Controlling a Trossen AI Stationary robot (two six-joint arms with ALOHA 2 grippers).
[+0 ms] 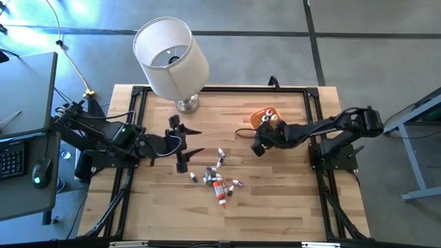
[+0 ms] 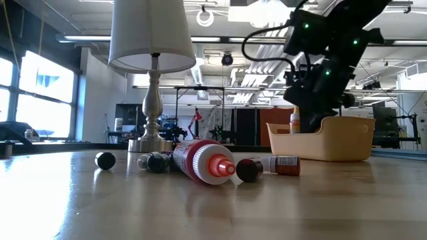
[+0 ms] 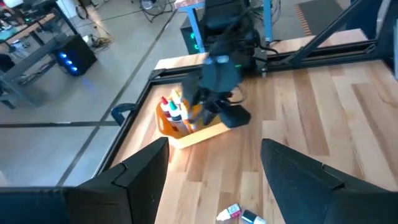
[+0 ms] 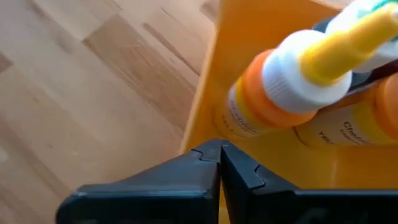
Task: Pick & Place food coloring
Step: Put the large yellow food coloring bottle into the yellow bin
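Several small food coloring bottles (image 1: 219, 180) lie on their sides in a loose pile on the wooden table, a red-capped one (image 2: 203, 162) nearest the low camera; two of them also show in the left wrist view (image 3: 239, 214). More bottles (image 4: 280, 87) stand in an orange bin (image 1: 264, 114) (image 2: 340, 143). My right gripper (image 1: 260, 145) (image 4: 219, 158) is shut on the bin's wall (image 4: 280, 162). My left gripper (image 1: 187, 143) (image 3: 214, 165) is open and hangs just left of the pile, holding nothing. My right gripper has its shut fingertips at the orange bin's wall (image 4: 205, 124), pointing down from above.
A table lamp with a white shade (image 1: 172, 55) stands at the far left of the table, its base (image 1: 186, 105) behind my left gripper. A black frame (image 1: 313, 110) borders the tabletop. Bare wood lies near the front edge (image 1: 275, 213).
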